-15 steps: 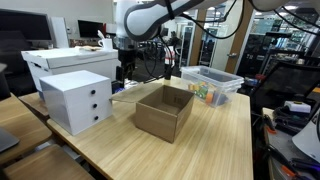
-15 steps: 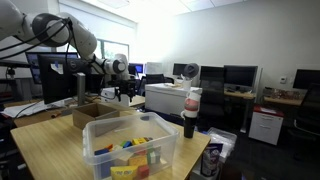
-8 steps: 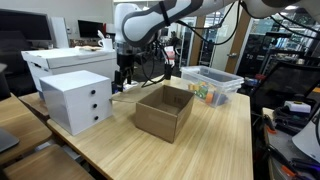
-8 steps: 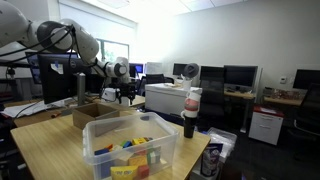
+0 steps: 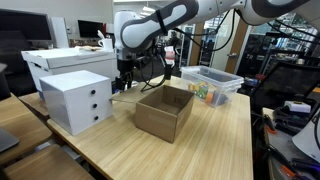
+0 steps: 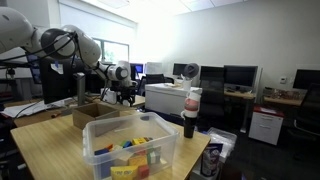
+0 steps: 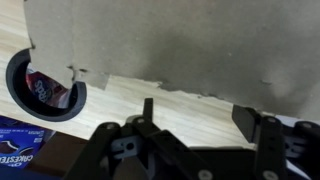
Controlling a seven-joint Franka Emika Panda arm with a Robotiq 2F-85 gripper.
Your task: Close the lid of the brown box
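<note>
- Step in hand: the approach to the lid [image 7: 160,45]. The box [image 5: 164,112] stands open on the table [image 5: 205,145], and nothing of the closing swing is done yet.
- The box sits between the white drawers [image 5: 75,100] and the clear bin [image 5: 212,82]. In an exterior view it lies behind the bin [image 6: 130,145], box [image 6: 95,113].
- The lid fills the top of the wrist view as a plain brown sheet with a ragged free edge. Bare table shows between that edge and the fingers.
- The gripper [image 7: 200,125] has its 2 fingers spread, with nothing between them. It hovers just short of the lid's edge. In both exterior views it hangs low, beside the box on its drawer side: gripper [image 5: 124,82], [image 6: 125,93].
- Next move, as I judge it: get a finger under the free edge or pinch it, then carry it in an arc about the hinge, up and over the opening. The card looks thin, so a hard push straight down would likely bend it or shove the box.
- Writing: none shows on the lid's visible face. A blue pack [image 7: 28,150] at the lower corner carries white letters that seem to read "CAKESTE", cut off by the frame.
- A dark round tub [image 7: 45,92] beside it holds red-and-blue print too blurred to read.
</note>
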